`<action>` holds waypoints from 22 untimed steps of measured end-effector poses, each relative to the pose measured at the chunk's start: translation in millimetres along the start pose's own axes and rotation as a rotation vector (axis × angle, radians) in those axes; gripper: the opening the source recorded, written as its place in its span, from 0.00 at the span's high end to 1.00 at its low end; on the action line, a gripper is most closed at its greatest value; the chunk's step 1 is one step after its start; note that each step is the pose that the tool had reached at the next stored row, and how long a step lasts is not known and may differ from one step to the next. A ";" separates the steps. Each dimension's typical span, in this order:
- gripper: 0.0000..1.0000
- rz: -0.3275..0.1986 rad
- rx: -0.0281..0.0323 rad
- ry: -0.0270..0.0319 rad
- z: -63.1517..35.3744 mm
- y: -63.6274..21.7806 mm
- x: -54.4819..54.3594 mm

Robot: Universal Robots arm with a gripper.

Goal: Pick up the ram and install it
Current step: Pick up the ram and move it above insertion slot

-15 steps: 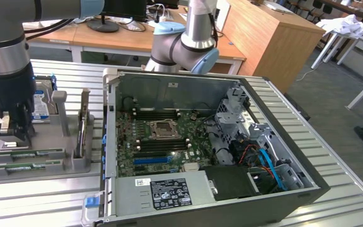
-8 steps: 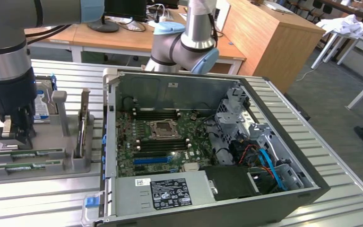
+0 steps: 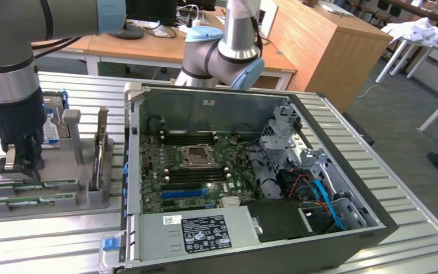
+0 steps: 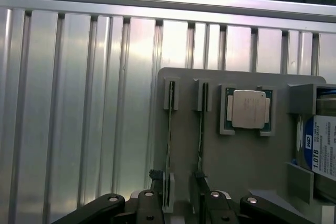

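- Ribbed aluminium surface (image 3: 67, 251) spreads across the exterior view. It carries a grey moulded plastic tray (image 3: 52, 214) on the exterior view's left and, beside it, an open black computer case (image 3: 371, 228) with a green motherboard (image 3: 152, 171).
- Exterior view, the risk: the ram (image 3: 30, 200), a long, narrow green circuit-board stick, stands on edge in a tray slot. A matching second green stick (image 3: 35, 185) sits just beside it. With the two so close, I judge that a slightly off-line descent could pinch the wrong stick or knock both.
- Exterior view, the end effector (image 3: 20, 168): the black two-fingered tool hangs low over the slotted end of the tray. Its fingers are spread and it carries nothing. Whether it touches the tray cannot be told from here.
- Wrist view, the risk: the ram (image 4: 169, 129) lies between the fingers, but the second green stick runs right under one of them. A straight drop may land that finger on the neighbour's top edge, chipping it or jamming the grasp.
- Wrist view, the end effector (image 4: 179, 200): it is partly open and empty, straddling one end of the ram with no contact visible. A square silver processor (image 4: 248, 109) sits well apart in the tray.
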State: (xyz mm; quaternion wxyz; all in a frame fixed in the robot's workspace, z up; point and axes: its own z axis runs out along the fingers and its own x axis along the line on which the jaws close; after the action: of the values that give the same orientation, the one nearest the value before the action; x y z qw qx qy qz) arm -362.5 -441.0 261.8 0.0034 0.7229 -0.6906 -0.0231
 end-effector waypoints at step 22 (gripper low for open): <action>0.64 0.000 -0.0001 0.0000 23.4 -0.8 0.7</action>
State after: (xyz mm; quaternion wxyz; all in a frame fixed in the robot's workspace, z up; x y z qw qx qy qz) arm -362.5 -441.0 238.4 0.0034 0.7228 -0.6906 -0.0231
